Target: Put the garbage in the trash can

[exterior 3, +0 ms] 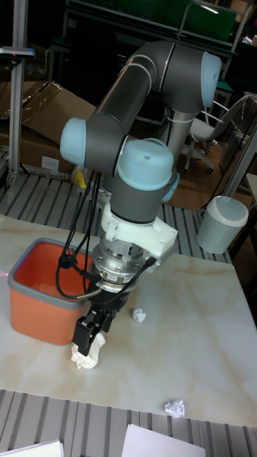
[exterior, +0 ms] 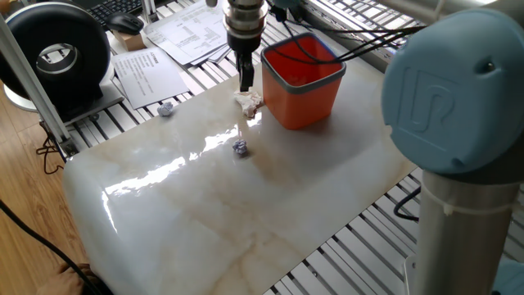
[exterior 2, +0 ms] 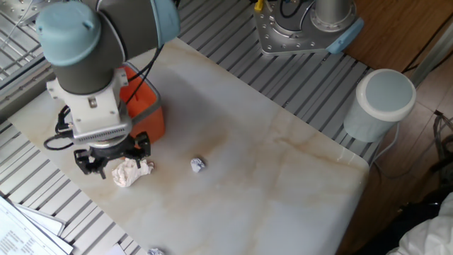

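Note:
The cream-white tissue wad lies on the marble top just beside the orange trash can. My gripper hangs low right over the wad, open, its fingers close on either side of it. Two small bluish-white paper balls also lie on the table. One is near the middle. The other is by the table's edge. The arm hides part of the trash can in the other fixed view.
Flat printed sheets and a black round device sit beyond the table's edge. A white-grey cylinder stands off the far corner, near the arm's metal base. Grooved aluminium rails surround the marble slab.

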`<state>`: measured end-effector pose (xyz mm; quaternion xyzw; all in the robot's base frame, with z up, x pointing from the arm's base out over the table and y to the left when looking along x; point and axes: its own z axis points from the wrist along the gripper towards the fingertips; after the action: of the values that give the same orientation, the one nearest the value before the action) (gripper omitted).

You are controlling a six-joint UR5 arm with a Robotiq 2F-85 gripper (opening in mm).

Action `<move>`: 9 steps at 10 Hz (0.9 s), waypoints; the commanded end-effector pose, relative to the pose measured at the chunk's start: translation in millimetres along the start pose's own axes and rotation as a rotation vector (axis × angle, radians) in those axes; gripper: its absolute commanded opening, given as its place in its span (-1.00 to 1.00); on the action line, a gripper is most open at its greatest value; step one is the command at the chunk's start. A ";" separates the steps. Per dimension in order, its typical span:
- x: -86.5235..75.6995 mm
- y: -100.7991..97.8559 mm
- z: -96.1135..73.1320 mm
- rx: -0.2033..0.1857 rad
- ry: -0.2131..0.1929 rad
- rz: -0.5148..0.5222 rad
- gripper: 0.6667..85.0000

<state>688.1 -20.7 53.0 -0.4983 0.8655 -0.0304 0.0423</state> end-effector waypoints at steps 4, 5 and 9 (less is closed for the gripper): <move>-4.0 0.1 36.8 0.003 -0.032 -0.014 0.78; -2.3 1.7 39.0 0.003 -0.027 -0.013 0.79; 13.3 22.8 40.8 -0.042 -0.049 0.006 0.79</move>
<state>680.0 -19.7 14.5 -0.5051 0.8615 -0.0170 0.0495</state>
